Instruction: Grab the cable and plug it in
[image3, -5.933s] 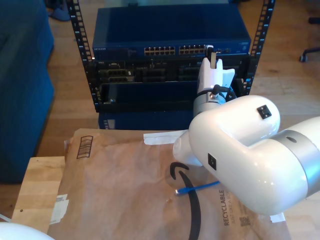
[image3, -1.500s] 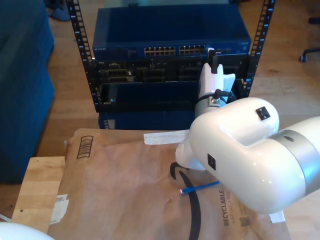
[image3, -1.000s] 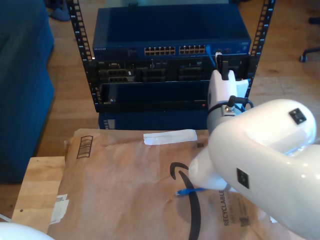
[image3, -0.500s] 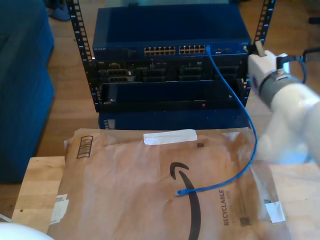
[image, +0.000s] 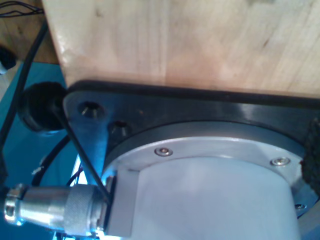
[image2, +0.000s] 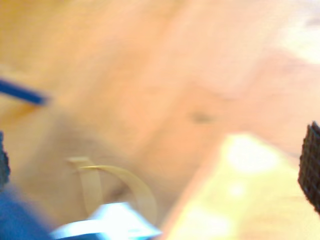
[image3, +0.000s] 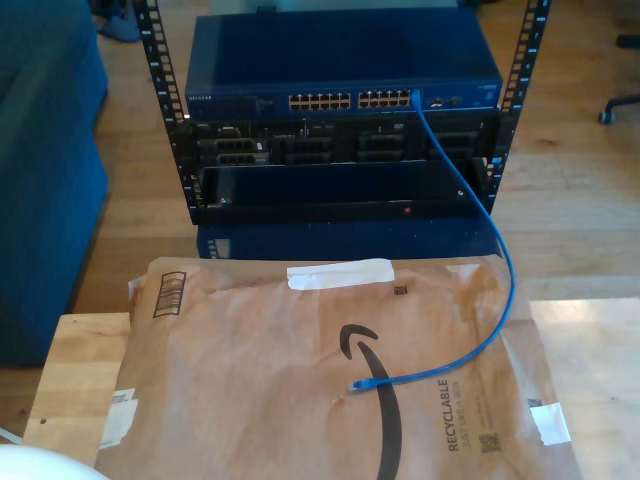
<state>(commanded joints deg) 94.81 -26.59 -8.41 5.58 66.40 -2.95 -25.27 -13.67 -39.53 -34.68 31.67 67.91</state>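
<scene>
First hand's pad (image: 312, 155) sits beside the arm base (image: 210, 200); it is open. Second hand (image2: 157, 165) looks open, dark pads spread wide with nothing between, though the view is blurred. Cable (image3: 500, 300) has its far end in a switch (image3: 340, 60) port on the exterior view's right. It runs far-to-near down to the envelope (image3: 250, 380), free plug (image3: 356, 385) lying loose mid-envelope. Plug-in looks done. Which hand is nearer the cable cannot be told.

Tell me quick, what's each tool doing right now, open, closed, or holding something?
First tool: open; its camera faces an arm base and wooden table.
Second tool: open; the picture is blurred.
</scene>
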